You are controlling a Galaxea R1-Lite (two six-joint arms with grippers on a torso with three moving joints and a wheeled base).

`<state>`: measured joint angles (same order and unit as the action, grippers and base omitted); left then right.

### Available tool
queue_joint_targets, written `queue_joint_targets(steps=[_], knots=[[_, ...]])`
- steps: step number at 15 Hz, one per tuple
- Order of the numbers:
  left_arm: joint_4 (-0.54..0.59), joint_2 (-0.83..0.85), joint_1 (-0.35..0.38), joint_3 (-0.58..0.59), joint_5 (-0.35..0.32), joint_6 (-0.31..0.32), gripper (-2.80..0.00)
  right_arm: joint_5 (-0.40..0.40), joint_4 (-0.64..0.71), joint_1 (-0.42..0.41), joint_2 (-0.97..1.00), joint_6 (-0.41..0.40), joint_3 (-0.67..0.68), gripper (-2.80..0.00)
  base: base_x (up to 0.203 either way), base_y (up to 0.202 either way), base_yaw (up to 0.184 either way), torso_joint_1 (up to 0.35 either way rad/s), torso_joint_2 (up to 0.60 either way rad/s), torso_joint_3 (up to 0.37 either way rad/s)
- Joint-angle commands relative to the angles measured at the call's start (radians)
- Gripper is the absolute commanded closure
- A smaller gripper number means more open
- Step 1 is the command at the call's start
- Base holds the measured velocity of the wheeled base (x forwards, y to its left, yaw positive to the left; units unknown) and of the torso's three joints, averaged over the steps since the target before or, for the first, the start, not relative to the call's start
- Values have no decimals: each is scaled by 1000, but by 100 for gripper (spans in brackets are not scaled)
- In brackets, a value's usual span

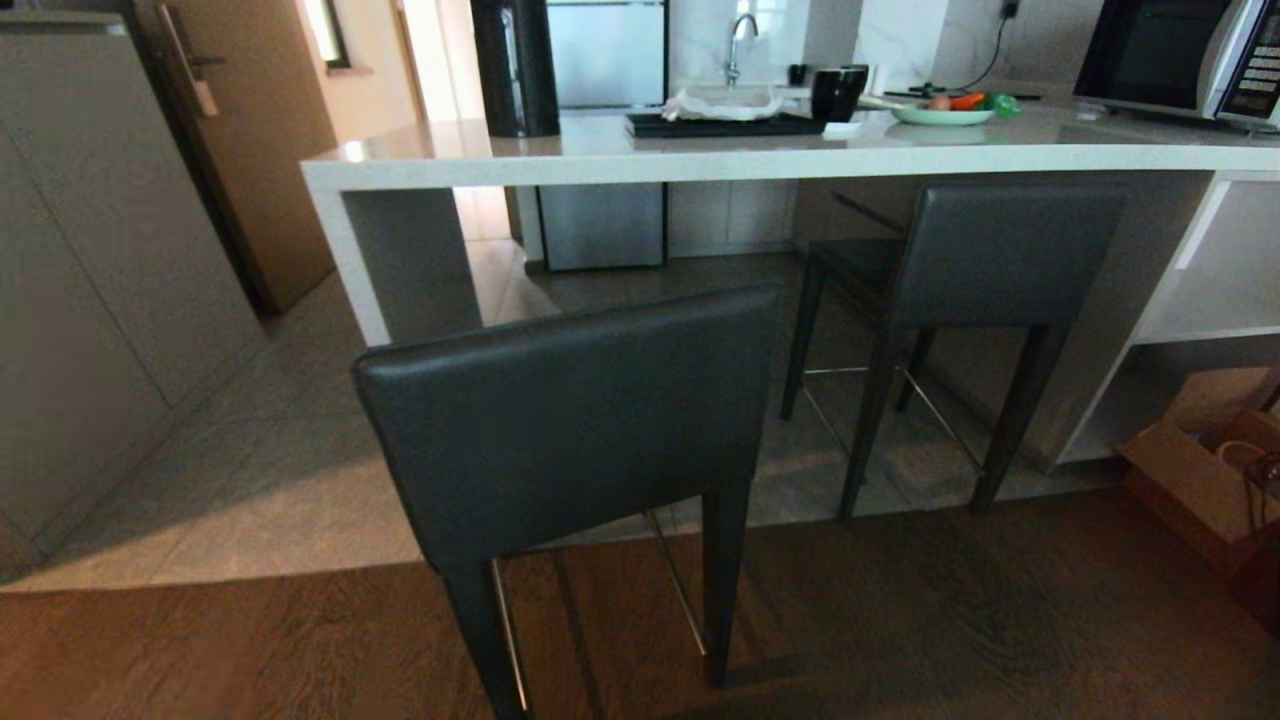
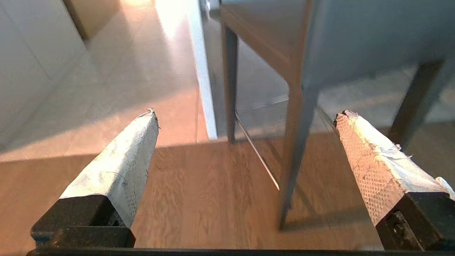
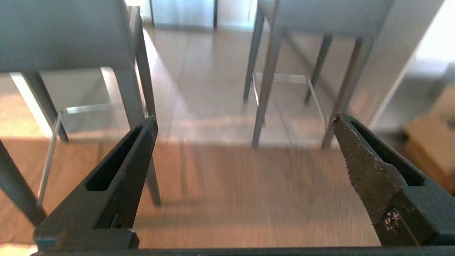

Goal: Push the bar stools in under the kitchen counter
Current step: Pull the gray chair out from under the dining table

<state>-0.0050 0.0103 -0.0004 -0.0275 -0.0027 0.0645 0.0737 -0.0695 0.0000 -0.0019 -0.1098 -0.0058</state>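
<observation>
Two bar stools stand before the one kitchen counter (image 1: 620,160): the near stool (image 1: 570,410) stands well out from it, its rear legs on the wood floor, while the far stool (image 1: 1000,260) sits tucked under the slab beside the white shelves. Two grippers – the left gripper (image 2: 245,117) and the right gripper (image 3: 245,122) – have their fingers spread wide, holding nothing.

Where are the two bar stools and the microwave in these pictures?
Near bar stool (image 1: 570,420): head view, middle of its backrest.
Far bar stool (image 1: 1000,255): head view, middle of its backrest.
Microwave (image 1: 1150,55): head view, its dark door, on the kitchen counter (image 1: 560,165).
</observation>
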Motion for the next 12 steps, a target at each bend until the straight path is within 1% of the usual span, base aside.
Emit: queue_joint_targets(steps=[1, 3, 4, 5, 7, 8, 9, 12], knots=[[11, -4, 0, 29, -26, 8, -280, -4, 10, 1, 1, 12, 4, -280, 0, 0, 0, 0, 0, 0], [8, -4, -3, 29, -31, 11, -280, -20, 10, 2, 1, 40, 6, -280, 0, 0, 0, 0, 0, 0], [10, -4, -3, 29, -31, 12, -280, -62, 36, 2, 2, 52, 6, -280, 0, 0, 0, 0, 0, 0], [15, -4, -3, 27, -35, 12, -280, -75, 64, 2, 2, 57, 6, -280, 0, 0, 0, 0, 0, 0], [51, -2, -3, 8, -24, 11, -280, -73, 54, 2, 2, 46, 7, -280, 0, 0, 0, 0, 0, 0], [99, -1, -2, -5, -18, 13, -280, -67, 56, 2, 2, 21, 6, -280, 0, 0, 0, 0, 0, 0], [117, -1, -3, -11, -17, 12, -280, -58, 60, 2, 2, 10, 7, -280, 0, 0, 0, 0, 0, 0], [117, -1, -3, -11, -16, -3, -280, -58, 71, 2, 2, 18, 6, -280, 0, 0, 0, 0, 0, 0]])
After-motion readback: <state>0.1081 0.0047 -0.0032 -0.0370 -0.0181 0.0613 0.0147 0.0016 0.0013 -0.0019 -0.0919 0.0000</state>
